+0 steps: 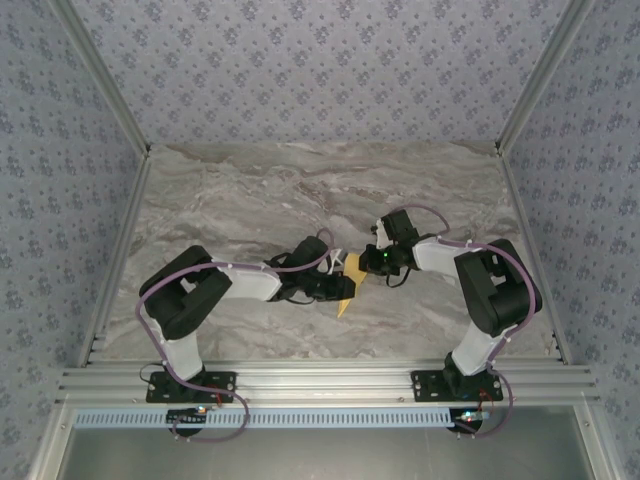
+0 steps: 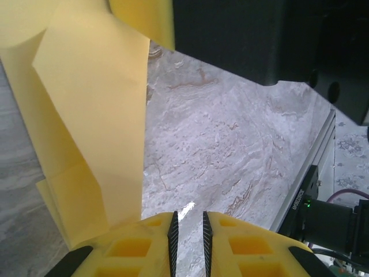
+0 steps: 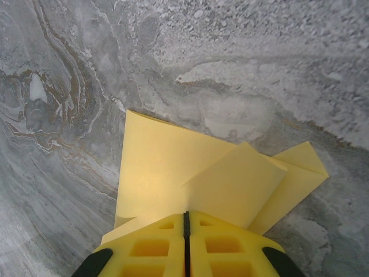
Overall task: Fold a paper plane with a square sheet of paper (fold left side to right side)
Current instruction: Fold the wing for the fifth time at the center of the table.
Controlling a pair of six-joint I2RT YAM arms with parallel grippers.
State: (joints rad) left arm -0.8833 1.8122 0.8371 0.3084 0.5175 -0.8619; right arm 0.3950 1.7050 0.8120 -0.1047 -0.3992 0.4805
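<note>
Your right gripper (image 3: 185, 218) is closed tight, its tips set on the creased yellow-orange square sheet of paper (image 3: 167, 167) at the middle of the grey marble table (image 1: 250, 190). Your left gripper (image 2: 189, 222) stands narrowly parted and empty, just beside that sheet.

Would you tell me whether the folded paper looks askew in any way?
Yes: the yellow sheet of paper is folded unevenly. Its layers do not line up, one corner jutting past the upper flap at the right, and a flap stands up off the table.
</note>
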